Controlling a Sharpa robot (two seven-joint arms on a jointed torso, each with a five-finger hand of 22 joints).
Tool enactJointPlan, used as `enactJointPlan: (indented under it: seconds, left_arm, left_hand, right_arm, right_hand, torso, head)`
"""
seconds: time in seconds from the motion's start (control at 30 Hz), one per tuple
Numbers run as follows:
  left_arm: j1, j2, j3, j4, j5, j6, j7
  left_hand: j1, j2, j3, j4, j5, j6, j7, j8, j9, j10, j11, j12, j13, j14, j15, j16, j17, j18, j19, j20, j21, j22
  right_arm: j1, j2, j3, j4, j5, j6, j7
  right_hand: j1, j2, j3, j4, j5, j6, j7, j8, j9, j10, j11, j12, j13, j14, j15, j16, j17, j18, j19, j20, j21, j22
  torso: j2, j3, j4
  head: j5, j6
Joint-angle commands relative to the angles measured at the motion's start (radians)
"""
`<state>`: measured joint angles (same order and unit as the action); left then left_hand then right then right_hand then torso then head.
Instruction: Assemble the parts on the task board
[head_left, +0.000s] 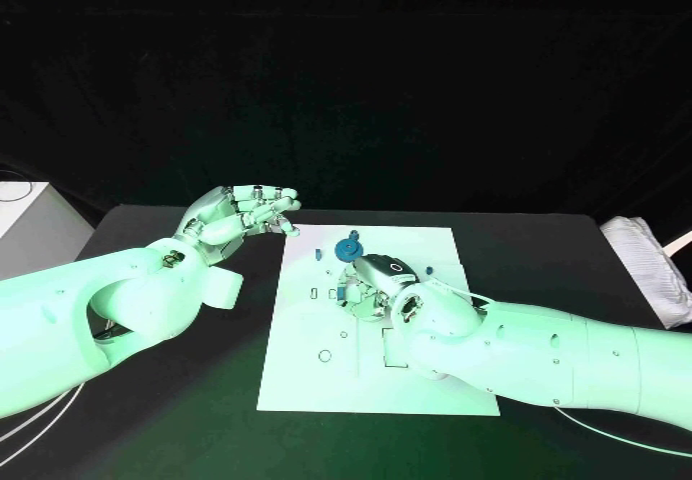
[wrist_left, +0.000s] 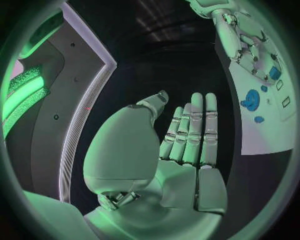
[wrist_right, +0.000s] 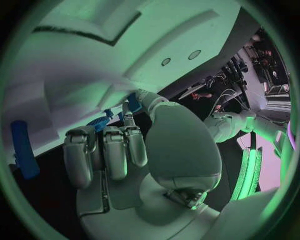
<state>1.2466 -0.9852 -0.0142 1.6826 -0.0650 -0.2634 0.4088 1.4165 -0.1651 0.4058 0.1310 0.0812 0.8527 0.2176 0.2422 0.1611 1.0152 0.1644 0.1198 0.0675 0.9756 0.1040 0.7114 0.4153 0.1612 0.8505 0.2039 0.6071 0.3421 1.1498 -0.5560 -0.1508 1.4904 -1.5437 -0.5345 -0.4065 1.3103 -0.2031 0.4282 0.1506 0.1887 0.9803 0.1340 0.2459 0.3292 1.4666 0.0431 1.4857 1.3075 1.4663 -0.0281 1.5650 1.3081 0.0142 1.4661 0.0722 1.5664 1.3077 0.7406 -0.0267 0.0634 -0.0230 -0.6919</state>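
We can't tell whether the right hand (head_left: 384, 280) holds a part: its fingers curl over the task board (head_left: 433, 380) & hide what's beneath. Small blue parts (head_left: 335, 294) beside it are too small to make out. In right wrist view, the long blue piece (wrist_right: 24, 149) is blurred near the circle's rim.

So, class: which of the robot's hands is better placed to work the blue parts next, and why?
The right hand: it lies over the white board, beside the blue gear. The left hand hovers off the board's edge, open and holding nothing.
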Motion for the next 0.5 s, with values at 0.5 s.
enactJointPlan:
  seconds: [0.5]
  left_arm:
    - [0.001,-0.002,0.001,0.002,-0.004,0.018,0.003]
  left_hand:
    - [-0.01,0.004,0.007,-0.001,-0.007,0.002,0.013,0.001,0.002,0.005,0.004,-0.003,0.002,-0.005,-0.002,0.005,-0.001,0.017,-0.007,0.001,0.006,0.001]
  right_arm:
    - [-0.001,-0.002,0.0,0.003,-0.003,-0.02,0.013]
  right_hand:
    - [-0.005,-0.017,-0.184,0.06,-0.081,-0.087,0.027,-0.055,-0.028,-0.03,0.033,-0.076,0.119,0.102,0.03,0.002,0.254,-0.011,0.098,0.035,-0.009,0.253]
  torso:
    - [0.001,0.0003,0.0]
  head:
    - [0.0,0.001]
